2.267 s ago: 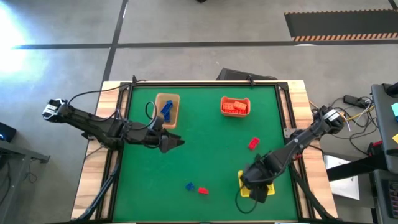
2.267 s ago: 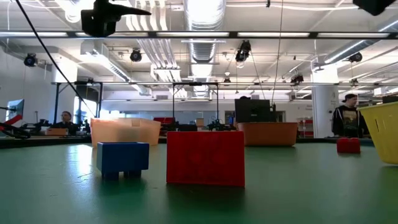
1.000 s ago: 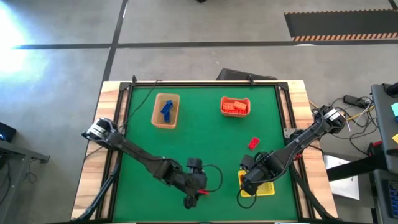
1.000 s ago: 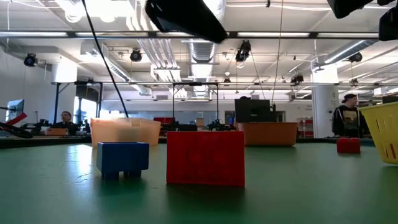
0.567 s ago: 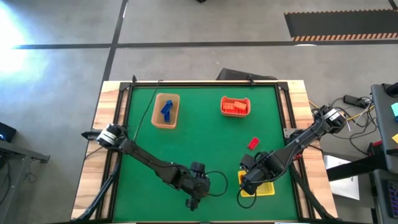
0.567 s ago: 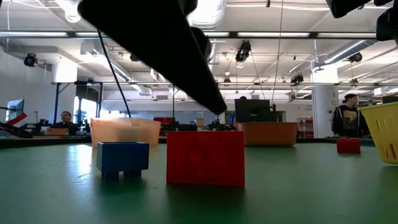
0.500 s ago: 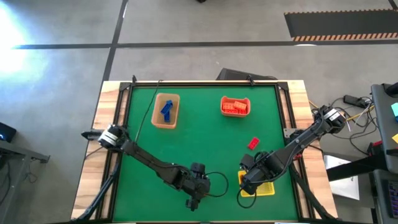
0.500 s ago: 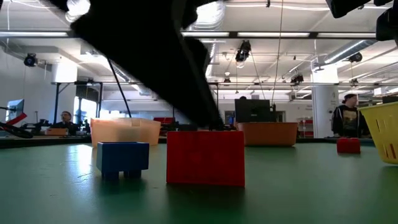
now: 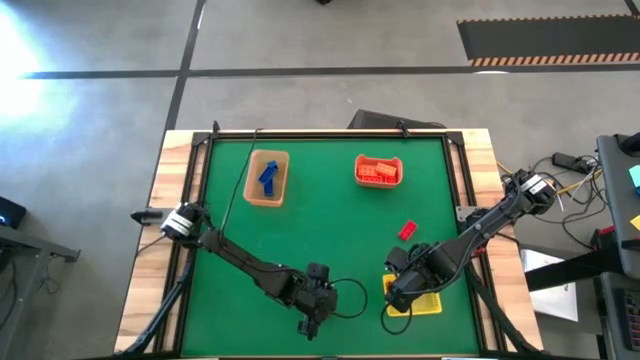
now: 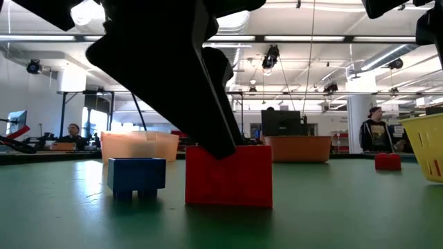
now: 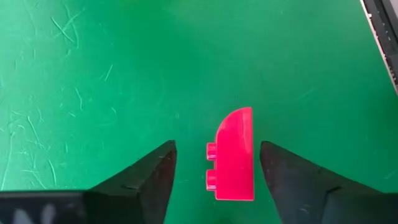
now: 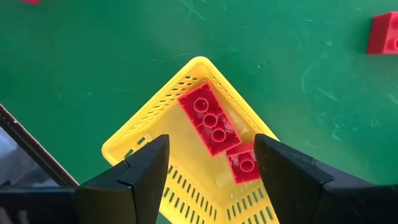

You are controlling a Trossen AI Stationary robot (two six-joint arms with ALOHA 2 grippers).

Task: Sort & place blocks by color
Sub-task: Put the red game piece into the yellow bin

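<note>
A red block (image 11: 235, 155) with one rounded end lies on the green mat near the table's front edge. My left gripper (image 11: 217, 150) stands open over it, slanting down, one finger on each side with mat showing in both gaps. From above, that gripper (image 9: 310, 322) hides the block. In the low view, a blue block (image 10: 136, 176) stands just beside the red block (image 10: 228, 178). My right gripper (image 12: 211, 146) hangs open above the yellow bin (image 12: 149, 143), which holds red blocks (image 12: 208, 124). Another red block (image 9: 407, 231) lies loose at mid-right.
A tan bin (image 9: 267, 177) with blue blocks stands at the far left of the mat. An orange bin (image 9: 378, 171) with orange blocks stands at the far right. Green mat lies bare between the bins and the arms. People stand in the room behind.
My left gripper has come down near the table's front edge, tipping a little steeper. Its fingers now reach to the red block's level. The red block and the blue block have stayed where they were.
</note>
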